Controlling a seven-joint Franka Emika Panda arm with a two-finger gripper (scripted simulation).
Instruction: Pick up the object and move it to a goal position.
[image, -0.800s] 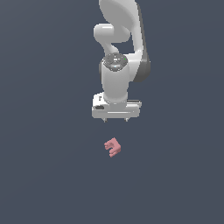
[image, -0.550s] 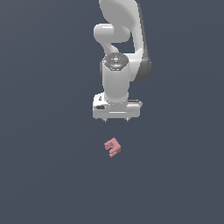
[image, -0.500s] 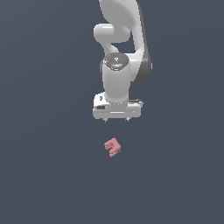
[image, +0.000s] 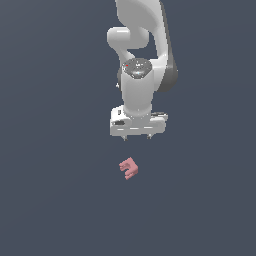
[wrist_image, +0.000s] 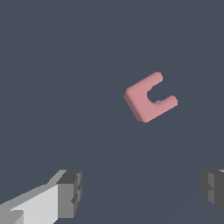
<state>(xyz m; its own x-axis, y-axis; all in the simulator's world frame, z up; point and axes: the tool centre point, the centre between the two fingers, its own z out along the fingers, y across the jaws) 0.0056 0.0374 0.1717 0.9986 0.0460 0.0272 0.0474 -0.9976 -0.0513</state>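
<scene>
The gripper (wrist_image: 140, 192) is seen spread wide in the wrist view, with one grey finger pad (wrist_image: 70, 193) at one side of the frame and the other at the opposite edge, and nothing is held between them. In the exterior view the gripper (image: 137, 137) is carried at the end of the white arm (image: 137, 90), pointed straight down, with only two short fingertips showing beneath the white hand body.

The object (wrist_image: 149, 98), a small pink blocky piece with two short prongs forming a shallow U, is shown lying on the dark grey floor (wrist_image: 65, 65), ahead of the fingers and outside the gap between them. In the exterior view the object (image: 128, 168) is placed below the gripper in the picture, near it but clearly apart and untouched.

The step in hand is judged to be the approach: the pick has not yet been made and the task is at its early stage. For the next move, the gripper would need to be brought over the piece so that it falls between the pads, the wrist perhaps turned so that the pads meet flat sides instead of the prongs, and then lowered before closing. No goal marker can be made out in either view.

No containers are shown; beyond the object only the plain dark surface is visible.
</scene>
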